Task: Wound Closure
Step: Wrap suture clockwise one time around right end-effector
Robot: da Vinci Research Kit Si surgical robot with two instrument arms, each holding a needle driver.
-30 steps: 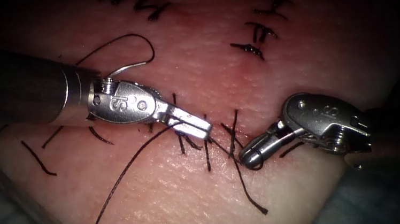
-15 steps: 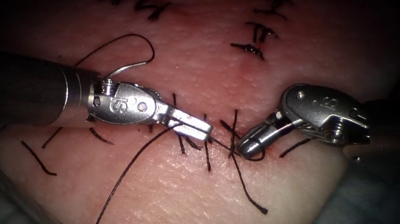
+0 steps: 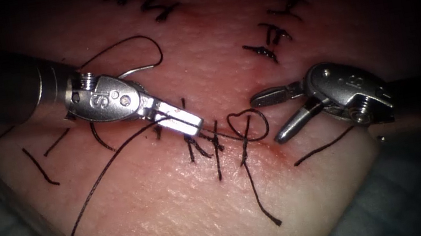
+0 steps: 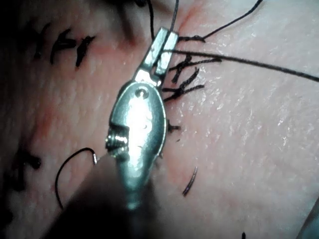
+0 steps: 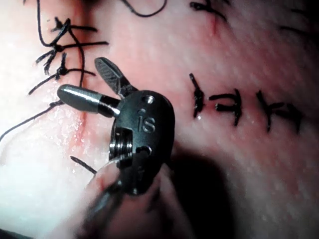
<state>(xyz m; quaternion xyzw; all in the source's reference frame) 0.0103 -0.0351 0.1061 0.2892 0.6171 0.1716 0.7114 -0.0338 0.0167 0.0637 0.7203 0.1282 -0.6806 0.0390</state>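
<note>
The left tool (image 3: 189,124) is clamped on the thread (image 3: 116,168) over the cut (image 3: 261,146), its shaft slanting in from upper left. The right tool (image 3: 273,116) stands with jaws spread, empty, beside a small thread loop (image 3: 248,123). The needle (image 3: 142,66) lies on the tissue (image 3: 193,218) behind the left wrist.

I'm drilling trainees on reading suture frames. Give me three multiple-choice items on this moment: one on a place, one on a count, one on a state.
1. The loop of thread lies:
A. between the two tools
B. left of the left tool
C. off the tissue

2. Tools over the tissue:
A. one
B. two
C. three

3. The right tool has its jaws:
A. shut on thread
B. shut on tissue
C. open, holding nothing

Key: A, the loop sits between the left tool and the right one; B, two tools show; C, its jaws stand spread.
</note>
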